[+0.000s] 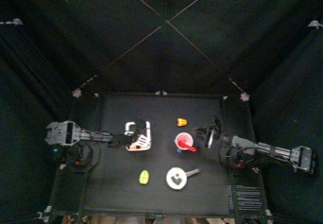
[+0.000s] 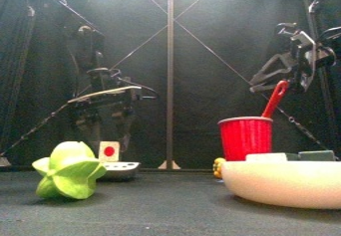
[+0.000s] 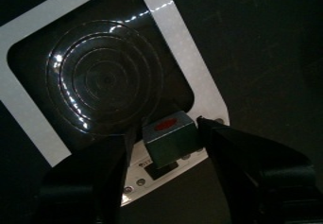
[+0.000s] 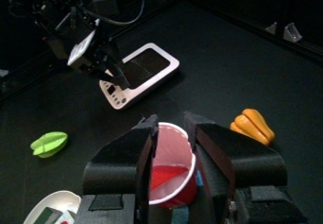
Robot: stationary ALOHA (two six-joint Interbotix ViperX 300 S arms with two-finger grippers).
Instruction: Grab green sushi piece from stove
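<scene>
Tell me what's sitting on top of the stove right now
A small grey-green sushi piece sits on the stove near its edge, between the open jaws of the left gripper. The dark ringed burner is bare. The stove's near end is hidden behind the jaws.

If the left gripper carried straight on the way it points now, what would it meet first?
Most likely the green sushi piece, sitting between the open jaws of the left gripper on the stove; depth is unclear.
</scene>
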